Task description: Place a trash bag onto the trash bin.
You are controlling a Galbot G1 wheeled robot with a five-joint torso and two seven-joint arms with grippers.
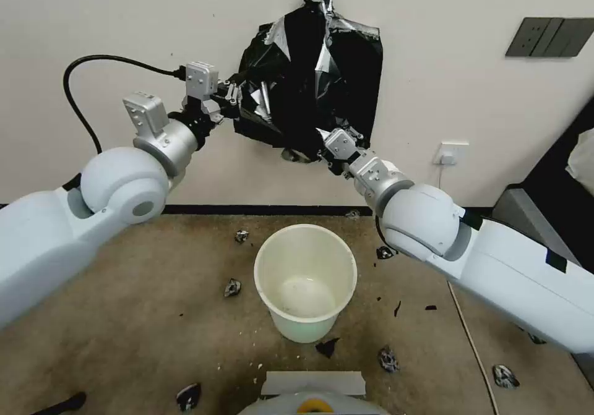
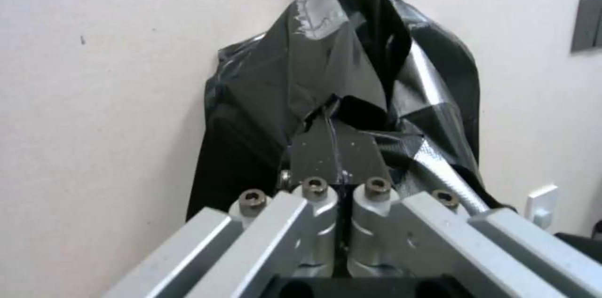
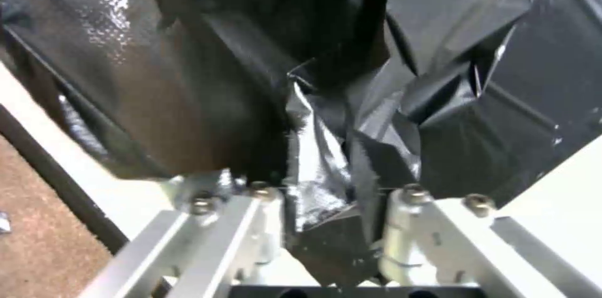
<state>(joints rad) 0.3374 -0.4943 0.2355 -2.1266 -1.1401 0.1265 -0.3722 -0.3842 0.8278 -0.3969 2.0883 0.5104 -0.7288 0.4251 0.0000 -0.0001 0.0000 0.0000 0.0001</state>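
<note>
Here, both arms reach up toward the wall in front of you, where the trash bag hangs from a knotted top, well above the trash bin standing open on the brown floor below. Your left gripper has its fingers pressed together on a fold at the bag's left edge; in the left wrist view the dark pads meet with film pinched between them. Your right gripper is closing on the bag's lower edge, a tongue of glossy plastic between its fingers.

Expect the film to be very light, limp and slippery (it creases and shines everywhere), and likely to tear if pulled hard against its hanging point. Edges near the mouth look like the sensible places to grip.

Whether each gripper has one layer or several between its fingers is hard to tell, and the bag's opening cannot be made out. Small black scraps lie scattered around the bin.
</note>
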